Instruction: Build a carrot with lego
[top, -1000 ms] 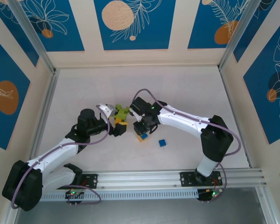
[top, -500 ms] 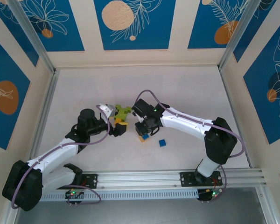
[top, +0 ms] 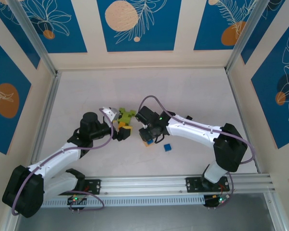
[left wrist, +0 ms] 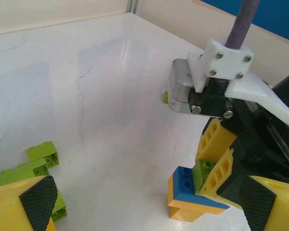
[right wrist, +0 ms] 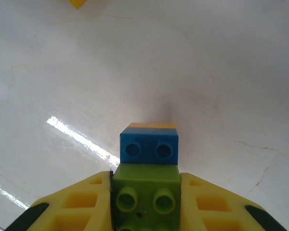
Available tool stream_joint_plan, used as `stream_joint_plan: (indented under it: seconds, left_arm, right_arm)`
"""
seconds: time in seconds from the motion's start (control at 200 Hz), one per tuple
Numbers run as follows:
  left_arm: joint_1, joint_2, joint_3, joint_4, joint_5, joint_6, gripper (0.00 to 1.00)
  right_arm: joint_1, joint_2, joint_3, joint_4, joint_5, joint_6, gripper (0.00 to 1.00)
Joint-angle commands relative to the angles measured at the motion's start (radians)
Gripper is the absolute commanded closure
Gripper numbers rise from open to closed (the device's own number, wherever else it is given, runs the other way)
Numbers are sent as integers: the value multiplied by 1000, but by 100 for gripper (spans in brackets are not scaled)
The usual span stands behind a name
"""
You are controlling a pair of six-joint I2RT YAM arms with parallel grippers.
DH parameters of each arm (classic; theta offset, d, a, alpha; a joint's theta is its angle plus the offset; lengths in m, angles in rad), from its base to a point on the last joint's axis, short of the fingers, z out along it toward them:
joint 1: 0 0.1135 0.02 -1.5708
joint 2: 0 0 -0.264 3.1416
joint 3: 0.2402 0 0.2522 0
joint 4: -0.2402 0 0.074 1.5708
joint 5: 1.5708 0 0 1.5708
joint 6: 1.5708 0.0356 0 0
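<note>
Right wrist view: the right gripper (right wrist: 145, 207) is clamped on a green brick (right wrist: 144, 185), studs up, fingers on both its sides. Landmark for this entry is the blue brick (right wrist: 149, 149) on an orange brick (left wrist: 190, 209), both joined to the held green brick and hanging with it above the table (right wrist: 221, 72). The held green brick is hard against the near edge of the blue brick; from the left wrist view it overlaps that edge, and the two are joined. The left gripper (left wrist: 147, 202) stands wide open with nothing in it, just beside the blue brick on the side away from the right arm. A heap of green bricks (top: 126, 115) lies beyond the blue brick, near the left gripper; a second blue brick (top: 167, 147) lies loose, near the landmark on the right arm's side. Judgement: the step in hand is carrying the joined stack. The next move calls for setting the joined bricks down on the table; the short stack could slide or tip, so bracing by the left gripper looks sensible.
</note>
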Motion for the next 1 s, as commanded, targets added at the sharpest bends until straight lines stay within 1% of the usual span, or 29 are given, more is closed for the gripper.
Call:
stream_joint_plan:
  seconds: [0.0,0.15,0.375,0.555,0.79,0.89,0.995]
  left_arm:
    - [0,-14,25,22,25,12,1]
    - [1,-11,25,22,25,10,1]
    - [1,-8,26,22,27,12,1]
    - [1,-9,25,22,26,11,0]
    - [2,-12,25,22,26,12,1]
    - [1,-13,26,20,26,11,1]
    - [2,-16,26,19,26,11,0]
  right_arm:
    - [14,29,-76,-17,-22,31,74]
    - [20,34,-103,12,-37,40,74]
    - [25,52,-90,-12,-35,28,74]
    - [25,57,-62,-41,-34,20,68]
    - [25,32,-26,-52,-29,11,65]
    - [24,16,-9,-58,-23,5,61]
    - [23,-7,6,-65,-26,-1,48]
